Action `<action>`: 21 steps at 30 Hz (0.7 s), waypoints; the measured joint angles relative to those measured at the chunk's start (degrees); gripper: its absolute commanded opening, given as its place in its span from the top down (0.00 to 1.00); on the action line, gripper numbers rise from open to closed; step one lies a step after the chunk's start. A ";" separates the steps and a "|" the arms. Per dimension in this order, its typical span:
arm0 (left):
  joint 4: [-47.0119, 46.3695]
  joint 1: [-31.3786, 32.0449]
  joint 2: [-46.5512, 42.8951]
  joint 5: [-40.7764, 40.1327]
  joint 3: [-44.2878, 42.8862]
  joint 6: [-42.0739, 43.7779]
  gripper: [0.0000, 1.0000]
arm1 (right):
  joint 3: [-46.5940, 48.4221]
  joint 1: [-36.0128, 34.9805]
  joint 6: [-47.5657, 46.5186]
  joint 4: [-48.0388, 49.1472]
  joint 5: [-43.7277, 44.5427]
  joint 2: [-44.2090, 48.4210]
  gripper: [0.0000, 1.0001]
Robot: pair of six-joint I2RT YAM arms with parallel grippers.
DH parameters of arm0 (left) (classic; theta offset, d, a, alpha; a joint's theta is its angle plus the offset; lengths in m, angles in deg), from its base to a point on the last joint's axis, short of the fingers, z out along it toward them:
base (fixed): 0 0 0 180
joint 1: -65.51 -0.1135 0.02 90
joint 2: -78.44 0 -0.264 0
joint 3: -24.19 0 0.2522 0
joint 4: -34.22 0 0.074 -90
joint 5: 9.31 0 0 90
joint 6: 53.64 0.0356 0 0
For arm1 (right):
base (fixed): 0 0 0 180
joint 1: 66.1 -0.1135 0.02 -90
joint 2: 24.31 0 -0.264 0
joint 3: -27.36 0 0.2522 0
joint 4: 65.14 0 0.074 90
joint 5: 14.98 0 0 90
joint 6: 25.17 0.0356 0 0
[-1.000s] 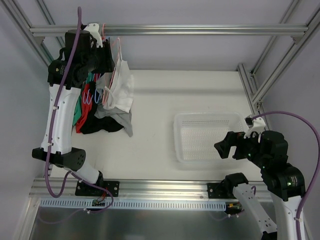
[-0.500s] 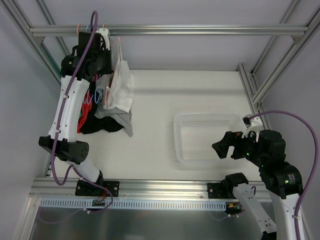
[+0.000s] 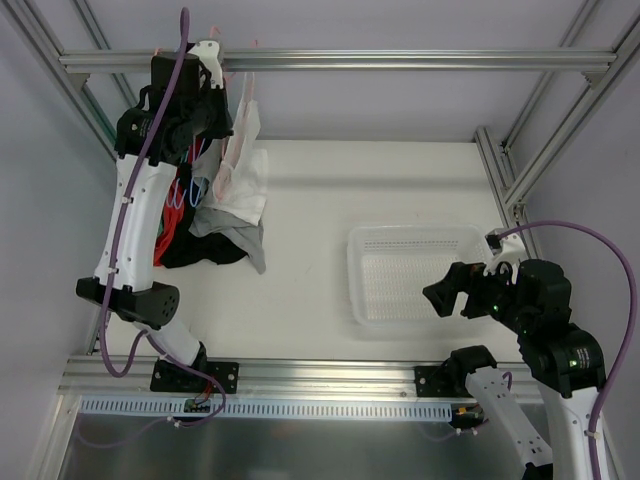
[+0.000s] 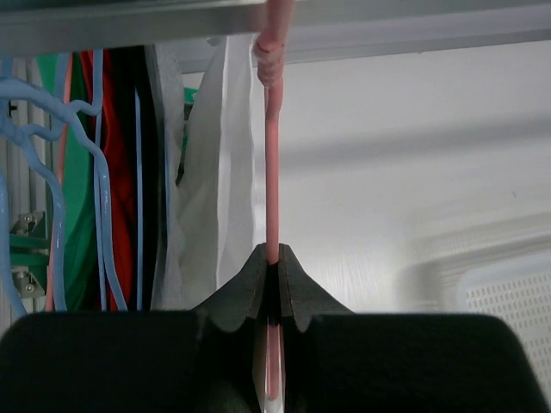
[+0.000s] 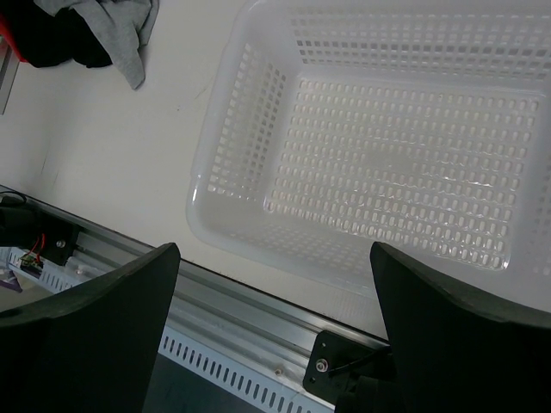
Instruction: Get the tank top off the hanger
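Note:
A white tank top (image 3: 245, 172) hangs on a pink hanger (image 3: 236, 102) at the far left, under the top rail (image 3: 400, 60). My left gripper (image 3: 212, 72) is up by that rail and shut on the hanger. In the left wrist view the jaws (image 4: 272, 260) pinch the pink hanger's rod (image 4: 272, 172), which rises to the rail (image 4: 129, 21); the tank top (image 4: 215, 189) hangs just to the left of it. My right gripper (image 3: 448, 290) is open and empty over the near edge of the basket (image 5: 232, 146), as the right wrist view (image 5: 274, 258) also shows.
Green, red and black garments on blue hangers (image 3: 175, 212) hang left of the tank top; they also show in the left wrist view (image 4: 112, 172). A grey garment (image 3: 242, 236) hangs beside the tank top. A white perforated basket (image 3: 352, 270) sits at the right. Frame posts stand along the sides.
My left gripper has closed on the pink hanger by the top rail. My right gripper has shifted slightly left.

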 measured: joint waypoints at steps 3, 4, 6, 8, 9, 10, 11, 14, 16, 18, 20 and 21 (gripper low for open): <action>-0.55 0.90 -1.03 0.28 -0.90 -0.09 1.00 | -0.17 0.00 0.04 0.15 -0.02 0.20 0.00; -0.68 0.98 -1.49 0.59 -0.92 -0.13 1.00 | -0.37 0.00 0.04 0.24 -0.02 0.35 0.01; -0.72 1.36 -2.47 1.31 -0.87 -0.33 1.00 | -0.63 0.00 0.04 0.24 -0.07 0.44 0.00; -1.20 1.70 -4.22 2.34 0.74 -1.03 1.00 | -0.68 0.00 0.04 0.31 -0.17 0.42 0.01; -1.20 1.84 -5.31 2.95 1.86 -1.36 1.00 | -0.68 0.00 0.04 0.42 -0.39 0.42 0.01; -1.29 2.08 -6.95 3.61 3.93 -1.81 1.00 | -0.68 0.00 0.04 0.68 -0.72 0.39 0.00; -1.53 2.27 -8.72 4.66 6.29 -2.38 1.00 | -0.68 0.00 0.04 1.07 -1.42 0.33 0.01; -1.81 3.37 -14.21 7.78 13.20 -3.89 1.00 | -0.70 0.00 0.13 3.87 -5.68 -0.15 0.01; -1.77 5.20 -18.47 10.10 18.40 -4.70 1.00 | -1.01 0.00 0.24 7.15 -9.70 -1.07 0.01; -2.01 7.91 -23.15 12.26 24.02 -5.25 1.00 | -1.42 0.00 0.70 10.86 -14.10 -2.84 0.01; -1.84 11.04 -27.82 14.43 29.31 -5.84 1.00 | -1.86 0.00 2.03 15.06 -18.60 -5.14 0.00; -1.68 12.39 -30.05 15.72 31.78 -6.14 1.00 | -2.21 -0.09 3.45 18.16 -20.98 -6.82 0.01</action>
